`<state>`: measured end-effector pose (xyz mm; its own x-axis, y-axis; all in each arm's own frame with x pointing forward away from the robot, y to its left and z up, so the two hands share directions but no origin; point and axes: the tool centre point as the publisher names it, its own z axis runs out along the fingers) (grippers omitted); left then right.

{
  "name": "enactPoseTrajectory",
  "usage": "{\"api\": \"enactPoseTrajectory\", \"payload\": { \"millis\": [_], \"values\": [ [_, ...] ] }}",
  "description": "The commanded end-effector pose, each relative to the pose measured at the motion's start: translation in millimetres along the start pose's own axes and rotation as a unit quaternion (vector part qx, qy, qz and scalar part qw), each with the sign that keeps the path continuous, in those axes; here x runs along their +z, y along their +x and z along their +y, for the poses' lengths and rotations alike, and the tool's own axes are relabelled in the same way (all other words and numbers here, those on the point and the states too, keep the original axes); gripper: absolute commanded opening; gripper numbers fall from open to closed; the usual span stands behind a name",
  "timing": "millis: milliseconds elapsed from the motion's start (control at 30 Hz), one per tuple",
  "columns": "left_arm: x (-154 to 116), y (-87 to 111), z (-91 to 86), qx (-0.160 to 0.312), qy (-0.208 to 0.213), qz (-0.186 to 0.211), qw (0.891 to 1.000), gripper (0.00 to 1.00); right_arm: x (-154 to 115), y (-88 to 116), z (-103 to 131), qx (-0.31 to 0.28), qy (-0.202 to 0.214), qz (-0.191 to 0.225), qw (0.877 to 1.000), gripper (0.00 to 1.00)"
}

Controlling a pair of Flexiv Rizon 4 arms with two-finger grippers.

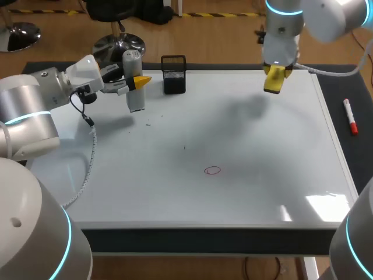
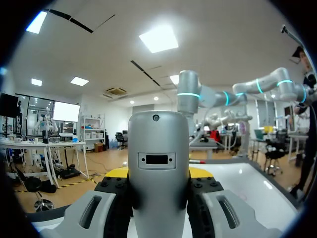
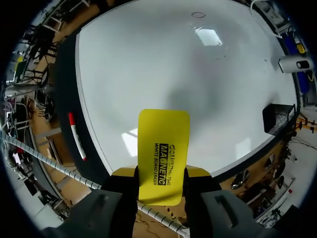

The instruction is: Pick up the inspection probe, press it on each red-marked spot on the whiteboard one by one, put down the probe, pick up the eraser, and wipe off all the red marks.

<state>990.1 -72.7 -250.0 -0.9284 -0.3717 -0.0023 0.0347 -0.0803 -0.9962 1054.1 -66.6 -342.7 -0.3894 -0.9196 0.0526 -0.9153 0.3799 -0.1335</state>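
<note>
Left arm [image 1: 29, 111] and right arm [image 1: 326, 14] up close, flanking whiteboard [image 1: 250, 146]. Clamped upright in left claw [image 1: 141, 81], at far left corner: grey probe [image 1: 134, 96]. Pinched in right claw [image 1: 275, 80], above far right edge: yellow eraser [image 3: 163, 153]. Near board's middle: small red circle [image 1: 213, 170].

Head camera: fixed high behind the surface's [image 1: 358, 87] near edge, facing down and forward. Takes in the entire whiteboard [image 1: 233, 116] at mid-range.

Left wrist camera: low at the whiteboard's far-left corner, nearly level, facing across toward the right edge. Very close to the probe [image 2: 158, 173], which fills the middle.

Right wrist camera: high over the far-right corner, tilted down toward the near edge. Eraser [image 3: 163, 153] close, board farther off.

Head and right wrist share the whole board, red circle [image 1: 213, 170], black holder [image 1: 173, 74] and marker [image 1: 350, 116]. Left wrist and head share the right arm [image 2: 208, 96] and a strip of board.
</note>
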Motion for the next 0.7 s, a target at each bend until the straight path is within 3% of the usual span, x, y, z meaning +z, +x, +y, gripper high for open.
{"api": "enactPoseTrajectory", "payload": {
  "millis": [33,700],
  "values": [
    [1,0.3,-0.4,0.001,0.001,-0.001,1.0,0.0,7,11,-9,0.016,-0.011,-0.009,1.0,0.0],
    [1,0.3,-0.4,0.001,0.001,-0.001,1.0,0.0,13,33,-9,0.052,-0.017,-0.017,0.998,0.0]
  ]
}}
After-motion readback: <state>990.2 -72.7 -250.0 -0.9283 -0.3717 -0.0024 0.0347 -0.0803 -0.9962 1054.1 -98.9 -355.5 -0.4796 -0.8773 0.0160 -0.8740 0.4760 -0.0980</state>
